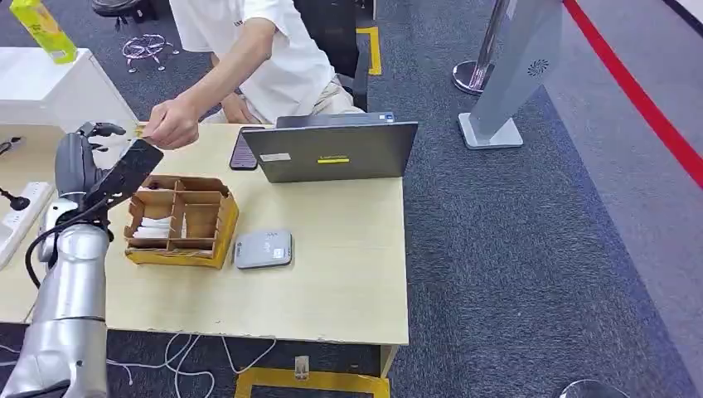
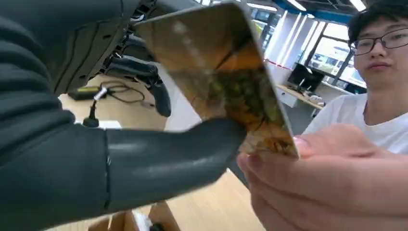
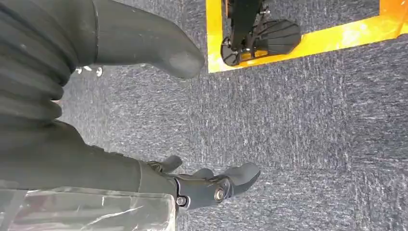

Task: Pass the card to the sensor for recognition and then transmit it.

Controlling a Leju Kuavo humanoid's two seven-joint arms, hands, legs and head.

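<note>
left hand (image 2: 96, 144) nearest, pinching one card (image 2: 221, 72) by thumb; person's hand (image 2: 332, 178) touching card's far corner. right hand (image 3: 207, 185) hanging empty, fingers apart. risk: card dropped if released before person grips. one reader (image 1: 263, 249), one box (image 1: 178, 222), one laptop (image 1: 332, 149).

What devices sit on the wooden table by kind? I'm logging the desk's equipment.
Laptop: 1
Phone: 1
Grey sensor box: 1
Power strip: 1
Total: 4
</note>
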